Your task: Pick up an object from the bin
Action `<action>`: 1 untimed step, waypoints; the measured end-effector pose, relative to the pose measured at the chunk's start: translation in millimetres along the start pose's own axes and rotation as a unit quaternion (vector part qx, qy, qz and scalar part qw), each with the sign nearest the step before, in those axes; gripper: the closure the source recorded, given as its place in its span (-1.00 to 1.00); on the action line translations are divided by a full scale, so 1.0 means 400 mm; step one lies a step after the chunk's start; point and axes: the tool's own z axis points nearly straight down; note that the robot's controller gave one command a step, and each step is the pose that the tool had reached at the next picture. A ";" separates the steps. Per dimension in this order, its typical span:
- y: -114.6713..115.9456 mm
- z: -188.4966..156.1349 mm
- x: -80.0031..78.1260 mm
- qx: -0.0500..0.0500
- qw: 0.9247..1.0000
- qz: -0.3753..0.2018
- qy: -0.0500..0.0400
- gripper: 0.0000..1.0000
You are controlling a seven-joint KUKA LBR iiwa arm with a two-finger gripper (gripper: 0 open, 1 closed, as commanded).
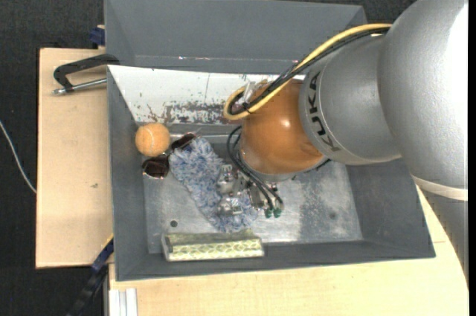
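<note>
My gripper [239,197] is low in the middle of the bin, its metal fingers down on the near end of a blue-and-white speckled cloth [199,167] that runs diagonally across the floor. Whether cloth sits between the fingers I cannot tell. An orange ball [152,138] rests at the back left, against the bin's wall. A pair of dark sunglasses [165,156] lies just beside the ball, at the cloth's far end. A long flat greenish patterned bar [214,246] lies along the front wall, just in front of the gripper.
The arm comes in from the right, and its orange cover hangs over the back middle of the bin. Bare grey floor lies to the right of the gripper and at the front left.
</note>
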 end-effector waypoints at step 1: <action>0.014 -0.451 0.005 0.001 1.000 0.014 0.007 1.00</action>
